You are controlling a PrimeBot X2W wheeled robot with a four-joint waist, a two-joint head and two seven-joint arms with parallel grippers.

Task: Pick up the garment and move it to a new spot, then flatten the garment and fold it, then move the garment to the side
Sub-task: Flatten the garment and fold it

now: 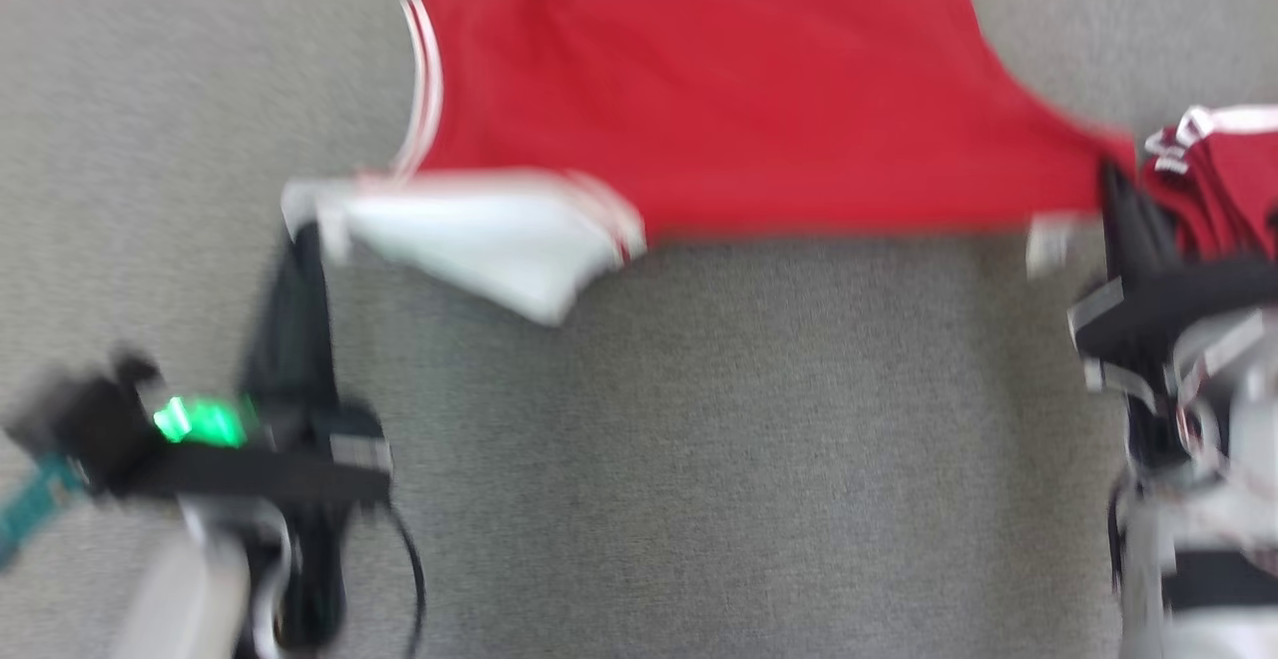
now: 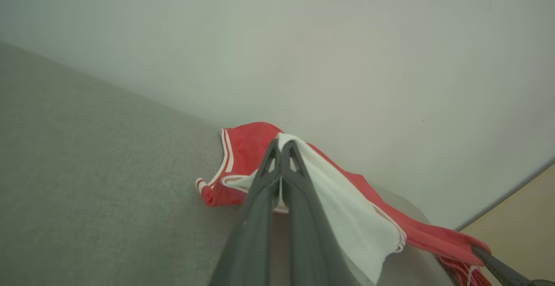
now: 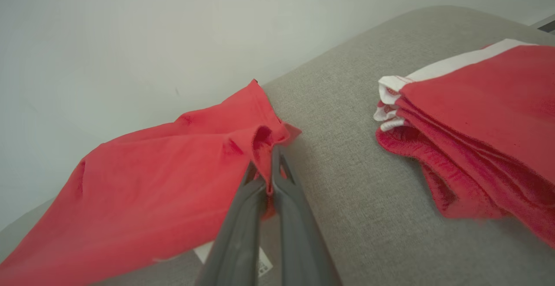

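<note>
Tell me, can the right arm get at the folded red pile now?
Probably not yet: the pile lies close, with bare grey surface between, but the right gripper is shut on the red garment and must release first.

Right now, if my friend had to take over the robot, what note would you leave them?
Left gripper: shut on the garment, at its white panel.
Right gripper: shut on the garment's red edge at the other end.
Where: the garment is stretched between both grippers over the grey surface; a stack of folded red garments lies to the right.
Done: garment gripped at both ends.
Left: lay it flat, fold it, move it aside.
</note>
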